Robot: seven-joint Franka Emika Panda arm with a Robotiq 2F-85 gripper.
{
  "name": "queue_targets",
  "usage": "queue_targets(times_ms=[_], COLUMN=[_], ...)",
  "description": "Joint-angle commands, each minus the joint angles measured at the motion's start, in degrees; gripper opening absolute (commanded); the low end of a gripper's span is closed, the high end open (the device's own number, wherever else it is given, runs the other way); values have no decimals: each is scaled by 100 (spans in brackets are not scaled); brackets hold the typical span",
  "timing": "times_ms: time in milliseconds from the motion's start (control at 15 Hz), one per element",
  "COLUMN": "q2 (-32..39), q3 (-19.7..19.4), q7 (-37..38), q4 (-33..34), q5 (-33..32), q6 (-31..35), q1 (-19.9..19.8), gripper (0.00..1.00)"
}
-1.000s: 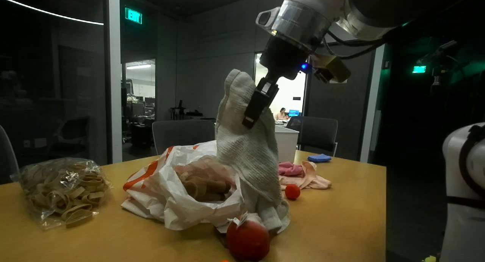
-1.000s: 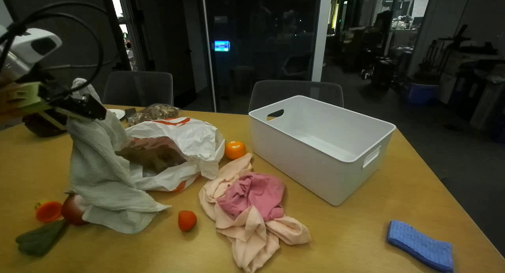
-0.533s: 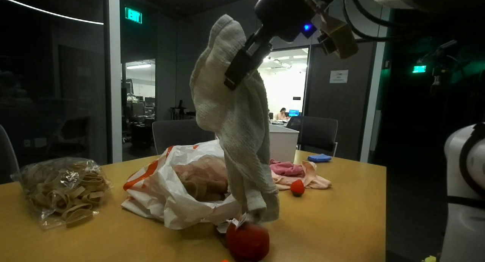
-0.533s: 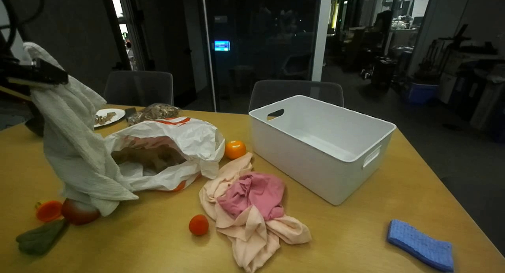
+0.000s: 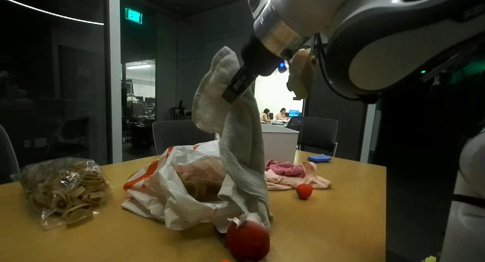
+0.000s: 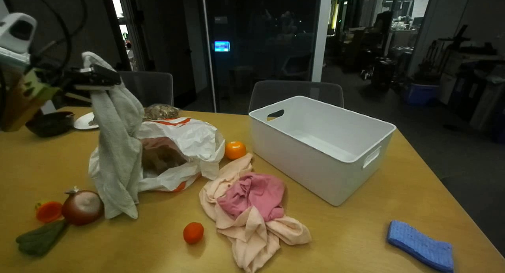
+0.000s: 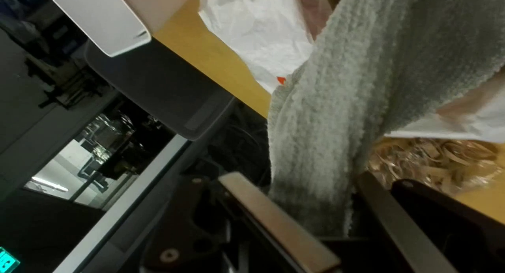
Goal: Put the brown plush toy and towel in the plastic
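Note:
My gripper (image 5: 230,94) is shut on a pale grey-white towel (image 5: 242,148) and holds it up, with part folded over above the fingers. The gripper also shows in an exterior view (image 6: 110,76), with the towel (image 6: 118,146) hanging in front of the left side of the bag's mouth. In the wrist view, the towel (image 7: 335,123) runs between the fingers (image 7: 296,182). The white plastic bag (image 6: 197,141) with orange-red stripes lies on its side with its mouth open. The brown plush toy (image 6: 159,156) is inside it, partly hidden; it also shows in an exterior view (image 5: 204,188).
An onion (image 6: 83,208) lies beside the towel's lower end. A small red fruit (image 6: 193,232), pink cloths (image 6: 252,196), an orange fruit (image 6: 235,150) and a white bin (image 6: 311,166) lie beyond. A clear bag of tan loops (image 5: 62,194) and a blue sponge (image 6: 420,243) are on the table.
The gripper has raised the towel, then shifted it toward the bag and slightly down. The towel has come off the onion in an exterior view. The small red fruit has rolled a little.

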Motion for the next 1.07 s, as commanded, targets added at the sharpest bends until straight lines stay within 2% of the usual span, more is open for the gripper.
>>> queue_targets(times_ms=[0, 67, 533, 867, 1000], q2=[644, 826, 2250, 2892, 3118], q3=[263, 296, 59, 300, 524], q7=[216, 207, -195, -199, -109], q4=[108, 93, -3, 364, 614], q5=[-273, -269, -5, -356, -619], q6=[473, 518, 659, 473, 307], q1=[-923, -1053, -562, -942, -1192], gripper=[0, 0, 0, 0, 0])
